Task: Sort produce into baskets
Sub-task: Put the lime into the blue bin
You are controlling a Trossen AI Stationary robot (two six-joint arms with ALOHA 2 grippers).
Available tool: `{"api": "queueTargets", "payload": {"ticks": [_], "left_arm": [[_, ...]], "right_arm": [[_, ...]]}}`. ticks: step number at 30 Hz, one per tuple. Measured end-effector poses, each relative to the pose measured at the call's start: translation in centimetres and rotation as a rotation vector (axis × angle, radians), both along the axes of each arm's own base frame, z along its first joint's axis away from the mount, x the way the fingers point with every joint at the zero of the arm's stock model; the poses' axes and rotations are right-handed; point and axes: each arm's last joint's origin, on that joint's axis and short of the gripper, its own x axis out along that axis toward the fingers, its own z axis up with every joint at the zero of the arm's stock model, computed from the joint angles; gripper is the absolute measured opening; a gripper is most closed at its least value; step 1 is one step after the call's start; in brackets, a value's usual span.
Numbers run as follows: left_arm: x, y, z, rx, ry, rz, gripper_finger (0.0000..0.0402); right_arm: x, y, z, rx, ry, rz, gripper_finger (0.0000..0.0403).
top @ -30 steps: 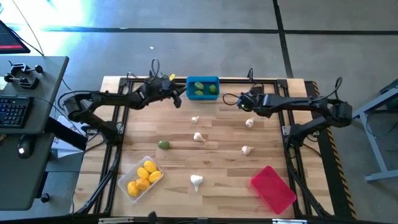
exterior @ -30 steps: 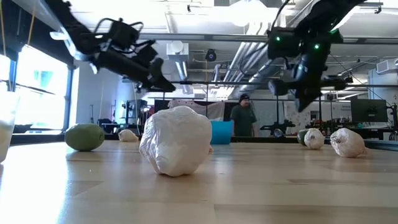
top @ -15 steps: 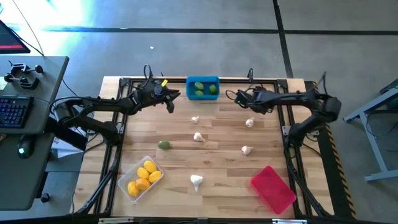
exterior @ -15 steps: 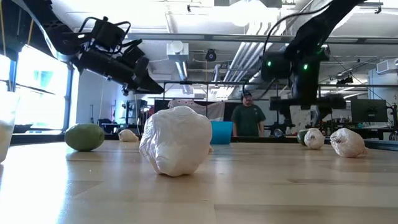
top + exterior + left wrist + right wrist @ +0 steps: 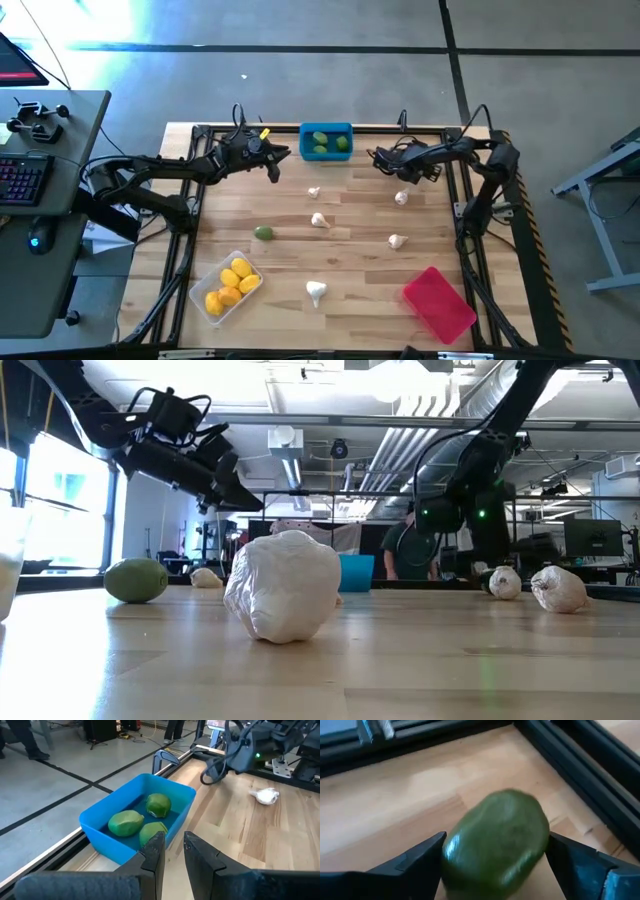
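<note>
My right gripper (image 5: 497, 842) stands open, low over the table's far right part (image 5: 380, 158), with one finger on each side of a dark green piece (image 5: 495, 847) that lies on the wood. My left gripper (image 5: 174, 847) hovers left of the blue basket (image 5: 326, 142), its fingers a narrow gap apart with nothing between them. The blue basket holds three green pieces (image 5: 142, 820). A clear basket (image 5: 228, 287) at the near left holds several yellow pieces. The red basket (image 5: 438, 303) sits at the near right. Another green piece (image 5: 263, 233) and several garlic bulbs (image 5: 319, 220) lie loose. My right gripper has the green piece's two sides (image 5: 540, 840) close to its open fingers (image 5: 422, 855). I cannot tell whether either finger touches it. The piece rests on the table.
Black frame rails (image 5: 580, 780) run along the far and right table edges, close to the green piece. A garlic bulb (image 5: 401, 197) lies just nearer than my right gripper. A big bulb (image 5: 283, 587) fills the low view's front. A person (image 5: 400, 555) stands beyond the table.
My right gripper has come down toward the table and a little toward its far edge, while that arm's elbow has swung in from the right. My left gripper has drawn back slightly toward the table's left edge, away from the blue basket, then kept still.
</note>
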Motion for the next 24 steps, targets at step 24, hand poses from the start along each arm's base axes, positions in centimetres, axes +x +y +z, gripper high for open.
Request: {"api": "queueTargets", "payload": {"ticks": [24], "left_arm": [[-1.3, -1.0, -1.5, 0.037, -0.071, 0.021, 0.0056]], "right_arm": [[5.0, -0.7, 6.8, -0.161, -0.222, 0.688, 0.0213]]}}
